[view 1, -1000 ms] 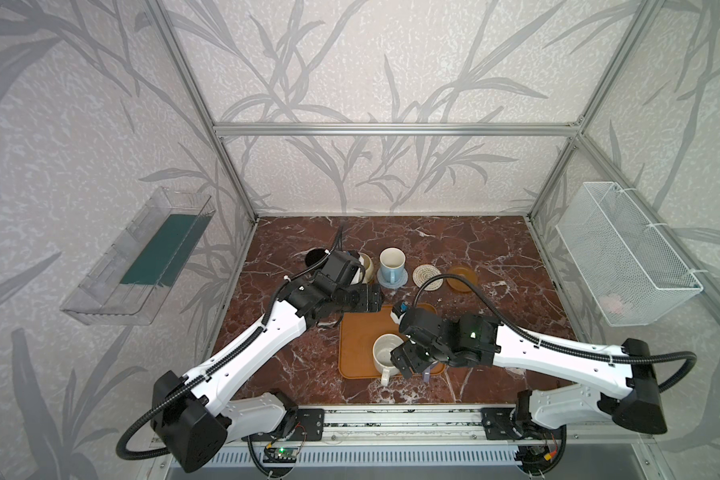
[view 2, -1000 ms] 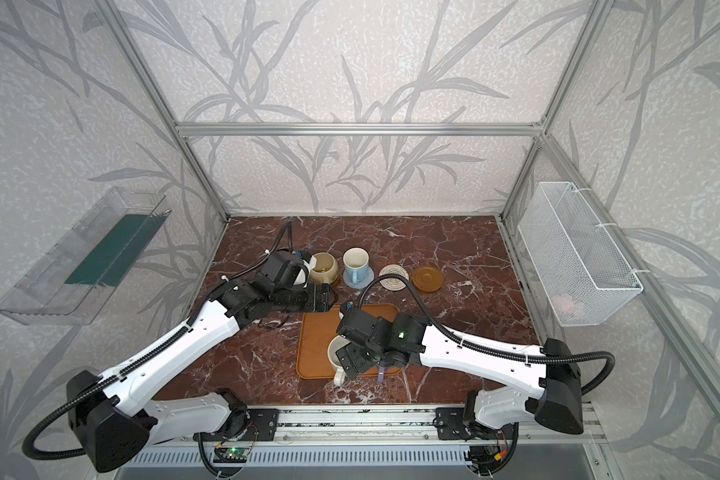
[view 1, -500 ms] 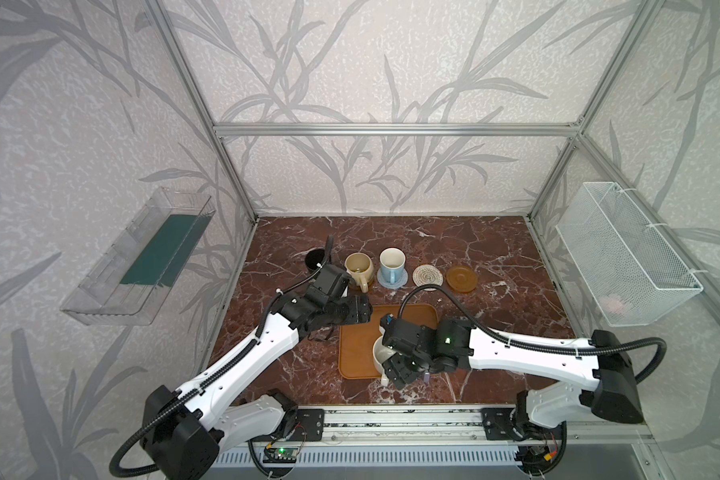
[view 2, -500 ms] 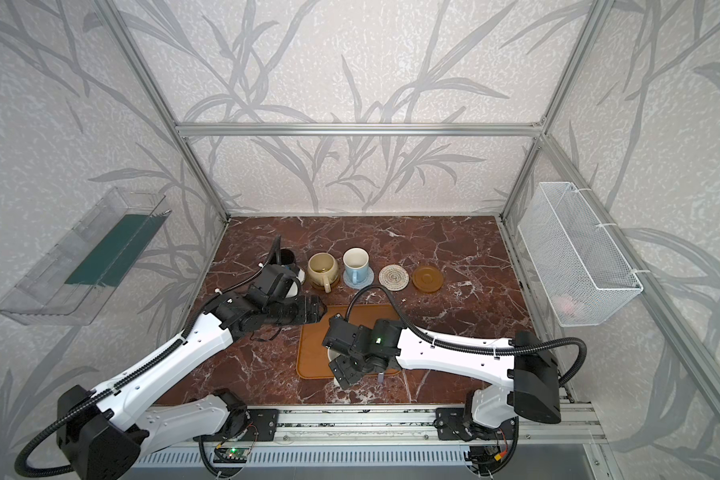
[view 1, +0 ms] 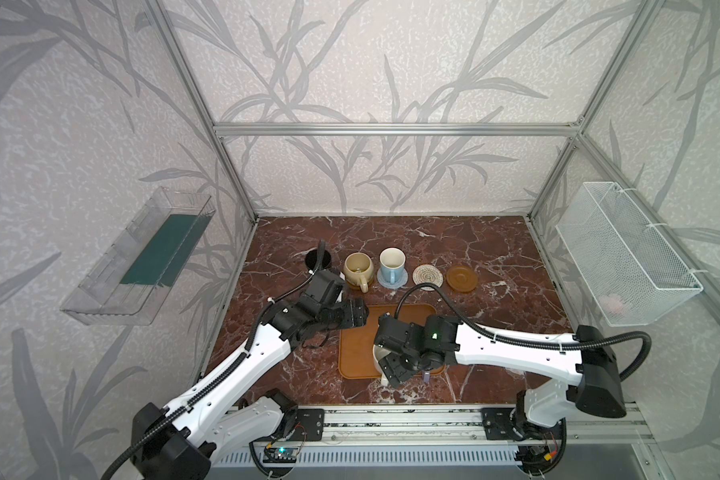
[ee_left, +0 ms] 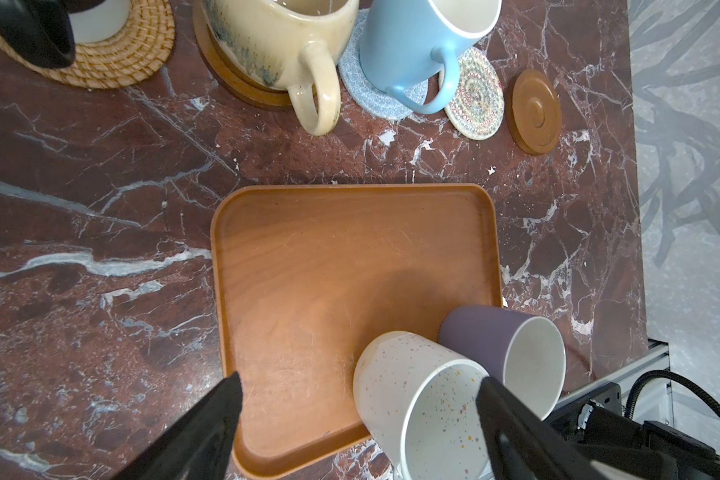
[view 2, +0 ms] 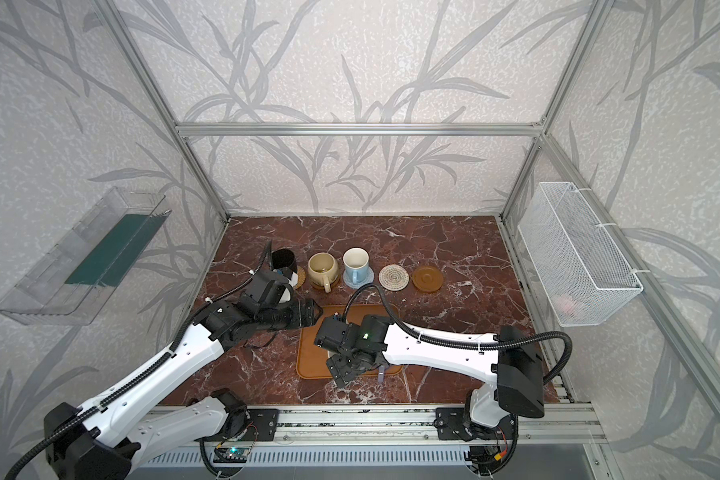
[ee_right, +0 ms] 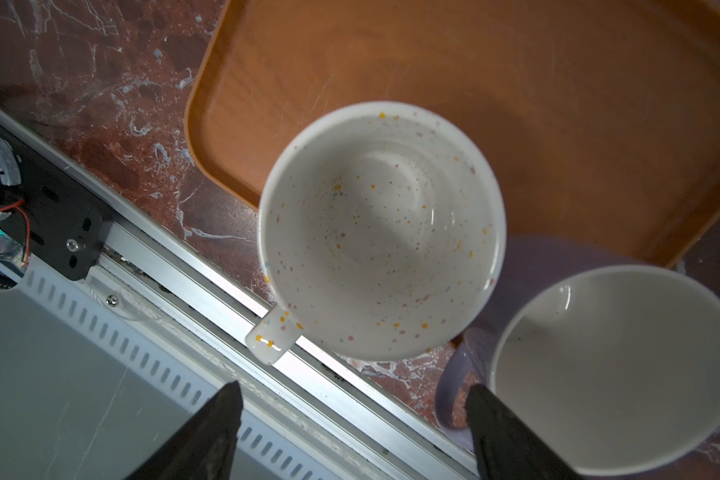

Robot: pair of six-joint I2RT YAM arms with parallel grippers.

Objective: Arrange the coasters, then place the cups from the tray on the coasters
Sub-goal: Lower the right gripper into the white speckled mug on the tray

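cream-yellow cup [view 1: 357, 266], light blue cup [view 1: 392, 262], cream coaster [view 1: 427, 275], brown coaster [view 1: 461, 279] in a row on the counter [view 1: 483, 245]; right hand [view 1: 398, 371] over the near end of the tray [view 1: 356, 353].

No words, labels, brand names or numbers can be read on anything in these views.

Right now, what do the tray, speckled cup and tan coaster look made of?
Tray: likely wood or wood-look, matte, grain lines show. Speckled cup: glazed ceramic, glossy glints inside. Tan coaster: woven rattan or straw, coiled strands visible.
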